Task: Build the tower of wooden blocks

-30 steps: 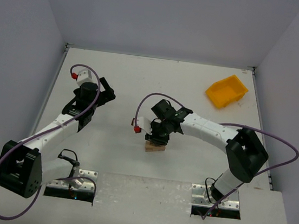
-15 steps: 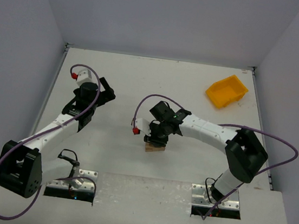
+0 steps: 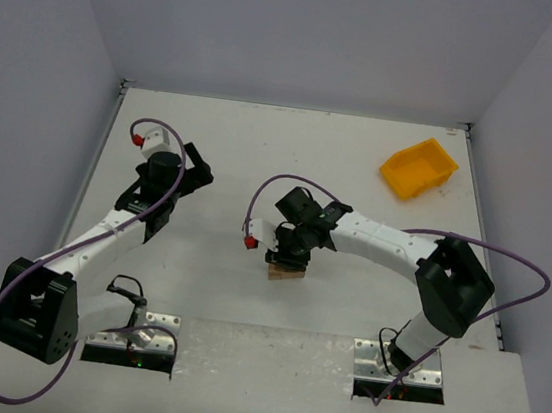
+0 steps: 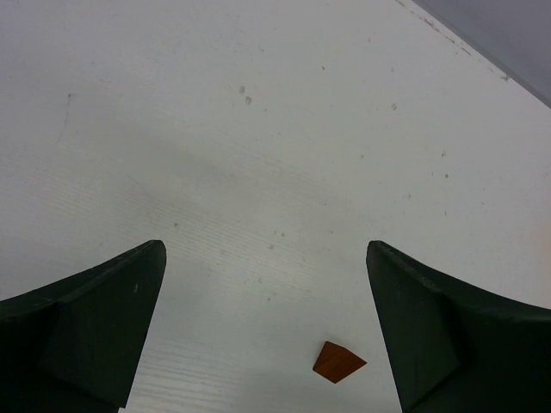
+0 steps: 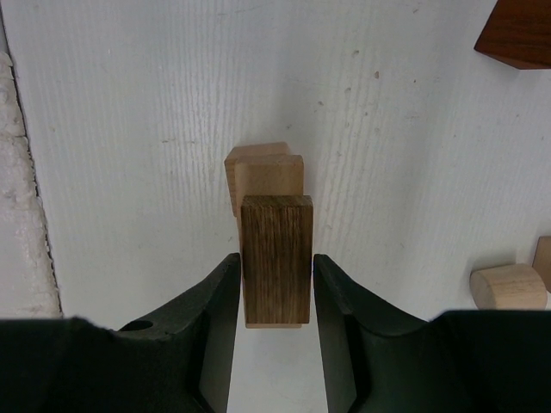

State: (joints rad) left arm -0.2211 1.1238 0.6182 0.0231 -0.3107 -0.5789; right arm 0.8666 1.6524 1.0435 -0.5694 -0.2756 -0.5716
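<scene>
My right gripper (image 5: 275, 258) is part open around a dark brown oblong block (image 5: 275, 232), one finger on each long side. The block lies on top of a stack of pale tan blocks (image 5: 267, 168), whose edges show above and below it. In the top view the right gripper (image 3: 289, 251) points down over this stack (image 3: 286, 272) near the table's middle. A reddish-brown block (image 5: 521, 34) lies apart, at the top right of the right wrist view. My left gripper (image 4: 265, 249) is open and empty above the table, with a small orange-brown wedge (image 4: 338, 361) under it.
A yellow plastic bin (image 3: 418, 168) stands at the back right. A tan round piece (image 5: 508, 286) and another tan piece (image 5: 544, 258) lie right of the stack. The left gripper (image 3: 198, 165) hovers at the left middle. Side walls border the table.
My right gripper has shifted very slightly to the left over the stack. The left arm has barely moved.
</scene>
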